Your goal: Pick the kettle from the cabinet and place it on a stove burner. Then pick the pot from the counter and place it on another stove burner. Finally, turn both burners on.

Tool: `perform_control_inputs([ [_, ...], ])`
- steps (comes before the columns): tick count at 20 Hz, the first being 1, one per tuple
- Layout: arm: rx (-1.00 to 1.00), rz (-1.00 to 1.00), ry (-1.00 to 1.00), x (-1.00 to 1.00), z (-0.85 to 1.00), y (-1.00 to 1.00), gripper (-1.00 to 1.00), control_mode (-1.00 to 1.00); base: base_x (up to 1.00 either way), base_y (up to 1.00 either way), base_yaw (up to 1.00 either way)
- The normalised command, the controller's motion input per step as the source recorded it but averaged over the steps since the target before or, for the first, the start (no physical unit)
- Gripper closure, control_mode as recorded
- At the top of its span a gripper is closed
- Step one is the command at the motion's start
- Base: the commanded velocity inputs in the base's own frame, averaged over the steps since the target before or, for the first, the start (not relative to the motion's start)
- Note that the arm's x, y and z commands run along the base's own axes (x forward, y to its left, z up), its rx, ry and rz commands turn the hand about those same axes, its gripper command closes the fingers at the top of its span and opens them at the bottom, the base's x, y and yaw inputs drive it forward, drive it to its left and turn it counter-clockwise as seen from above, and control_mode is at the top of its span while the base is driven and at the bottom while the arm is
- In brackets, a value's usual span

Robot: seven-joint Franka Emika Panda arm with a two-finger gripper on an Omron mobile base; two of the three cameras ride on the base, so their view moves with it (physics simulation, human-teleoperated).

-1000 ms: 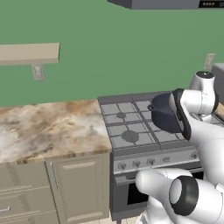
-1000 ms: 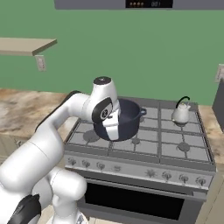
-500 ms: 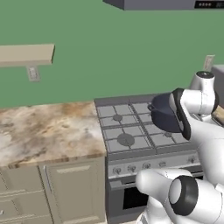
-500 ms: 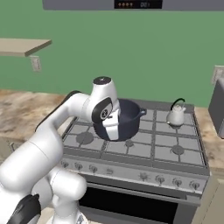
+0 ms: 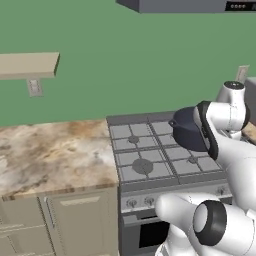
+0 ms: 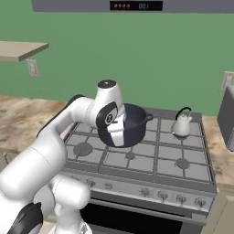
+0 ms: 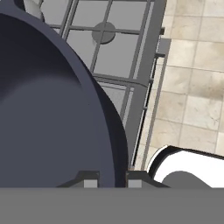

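My gripper [image 7: 111, 180] is shut on the rim of the dark navy pot [image 6: 132, 125], with one fingertip inside the wall and one outside. The pot [image 5: 187, 132] hangs tilted a little above the grates of the grey range [image 6: 137, 157], over its middle. In the hand view the pot [image 7: 48, 109] covers the left side, and a round burner cap [image 7: 104, 31] shows beyond it. The small silver kettle [image 6: 181, 125] stands upright on the back right burner, apart from the pot. The beige shelf board of the cabinet [image 5: 27, 65] juts from the green wall at upper left.
The marbled counter [image 5: 50, 150] runs left of the range, above beige drawer units [image 5: 75, 225]. A row of knobs [image 6: 162, 195] lines the range front. A grey hood [image 6: 137, 5] hangs overhead. Tiled floor [image 7: 192, 65] shows below the oven front.
The whole scene has slid a little to the left in both base views, so the base has driven right. The pot stays held in the same place against the arm.
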Motion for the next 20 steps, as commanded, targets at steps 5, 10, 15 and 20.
perform_control_inputs([
  [5, 0.0, 0.0, 0.0, 0.0, 0.0, 0.0, 1.0, 1.0, 0.0, -0.16, -0.09],
  [10, 0.0, 0.0, 0.0, 0.0, 0.0, 0.0, 1.0, 1.0, 0.0, 0.0, -0.3],
  [15, 0.0, 0.0, 0.0, 0.0, 0.0, 0.0, 1.0, 1.0, 0.05, 0.27, -0.24],
  [20, 0.0, 0.0, 0.0, 0.0, 0.0, 0.0, 1.0, 1.0, 0.22, 0.44, -0.08],
])
